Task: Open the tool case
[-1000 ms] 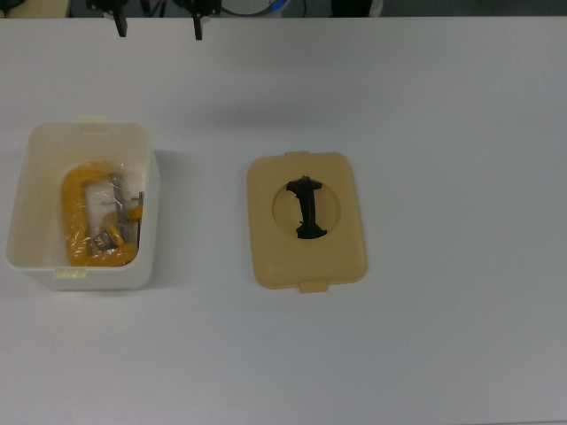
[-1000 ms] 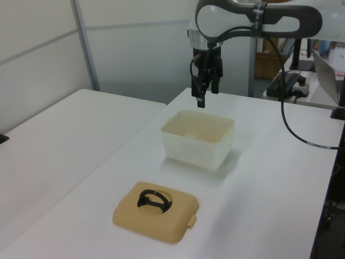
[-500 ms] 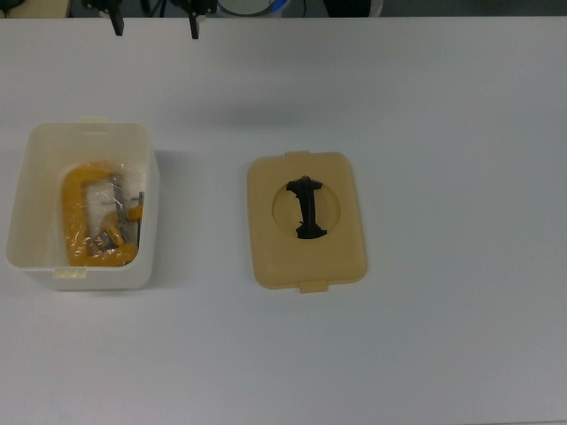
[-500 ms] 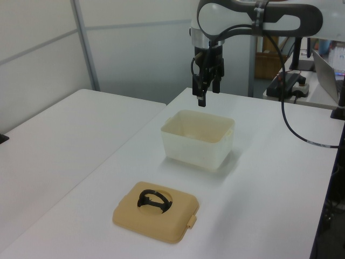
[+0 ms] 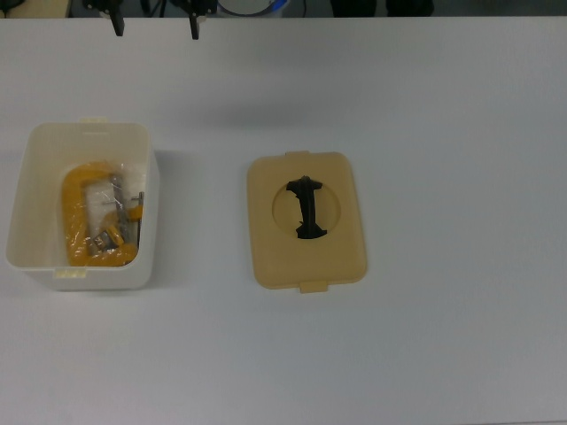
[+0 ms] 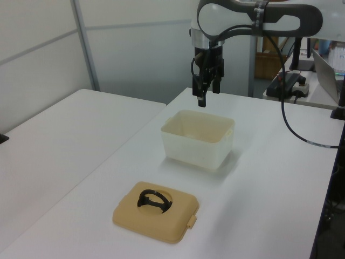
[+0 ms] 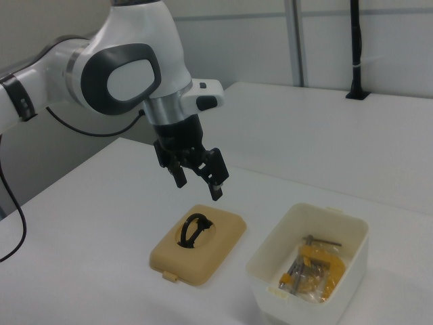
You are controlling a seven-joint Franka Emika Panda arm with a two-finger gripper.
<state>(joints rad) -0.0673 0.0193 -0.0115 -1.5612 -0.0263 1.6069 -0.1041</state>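
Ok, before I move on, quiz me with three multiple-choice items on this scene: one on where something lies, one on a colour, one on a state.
1. Where is the lid?
A. Seated on the tub
B. Flat on the table, apart from the tub
C. Held in the gripper

2. What colour is the handle in the lid's round recess?
A. Black
B. Red
C. White

3. What state is the gripper in?
A. Shut on the lid
B. Shut on the tub's rim
C. Open, holding nothing

Answers:
1. B: in the top view the lid lies on the table to the top view's right of the tub, with bare table between them.
2. A: the handle shows black against the tan lid.
3. C: in the right view the fingers stand apart in the air above the table, nothing between them.
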